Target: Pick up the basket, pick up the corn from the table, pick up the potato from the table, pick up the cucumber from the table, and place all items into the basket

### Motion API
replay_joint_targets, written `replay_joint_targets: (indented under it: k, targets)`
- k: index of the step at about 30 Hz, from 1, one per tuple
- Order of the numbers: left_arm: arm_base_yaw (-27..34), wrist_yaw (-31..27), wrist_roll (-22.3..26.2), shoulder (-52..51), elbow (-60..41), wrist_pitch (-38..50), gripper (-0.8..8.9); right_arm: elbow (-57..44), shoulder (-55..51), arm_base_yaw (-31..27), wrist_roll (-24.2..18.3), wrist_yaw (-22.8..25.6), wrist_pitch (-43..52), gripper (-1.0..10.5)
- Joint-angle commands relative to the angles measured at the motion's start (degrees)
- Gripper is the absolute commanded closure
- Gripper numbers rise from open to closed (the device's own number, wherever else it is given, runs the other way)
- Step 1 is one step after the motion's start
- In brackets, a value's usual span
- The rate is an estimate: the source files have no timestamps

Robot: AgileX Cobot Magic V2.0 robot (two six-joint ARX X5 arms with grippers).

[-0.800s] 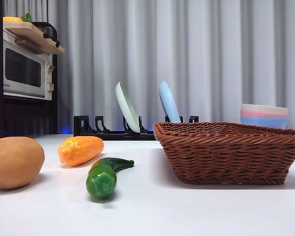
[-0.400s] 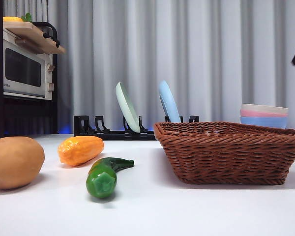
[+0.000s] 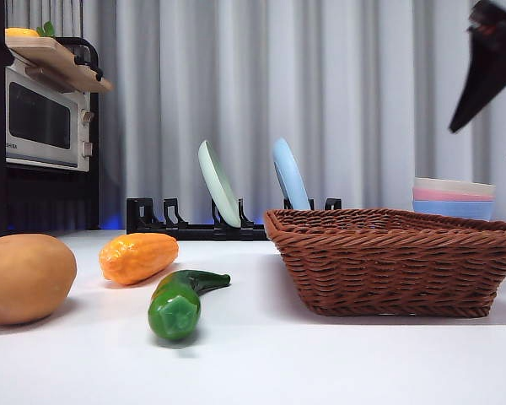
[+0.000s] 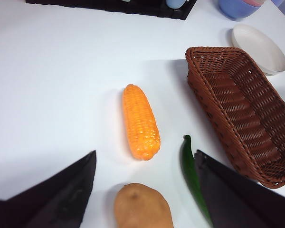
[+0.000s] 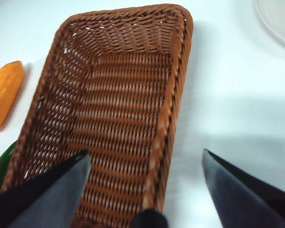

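While my right gripper (image 5: 142,190) hangs over the basket (image 5: 118,109) with its jaws spread wide and nothing between them, I see the basket sitting on the table (image 3: 261,354). My left gripper (image 4: 145,190) hovers above the vegetables, jaws spread too. Corn (image 4: 140,121), potato (image 4: 142,206) and cucumber (image 4: 194,175) lie on the table beside the basket, the cucumber nearest it, the potato farthest.

Right claw (image 3: 499,93) come down further into view, upper right, above basket (image 3: 396,260).
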Motion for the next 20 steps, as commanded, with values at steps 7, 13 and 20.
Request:
replay_joint_targets:
  k: [7, 13, 20]
  targets:
    - [0.1, 0.5, 0.5, 0.0, -0.1, 0.1, 4.68, 8.0, 19.0, 0.2, -1.0, -0.3, 0.2, 5.4]
    - [0.1, 0.4, 0.5, 0.0, -0.1, 0.1, 4.68, 9.6, 27.2, 1.7, -1.0, -0.3, 0.9, 5.8]
    - [0.1, 0.5, 0.5, 0.4, -0.1, 0.0, 4.68, 9.7, 28.7, 2.3, -0.1, 0.1, 2.1, 9.6]
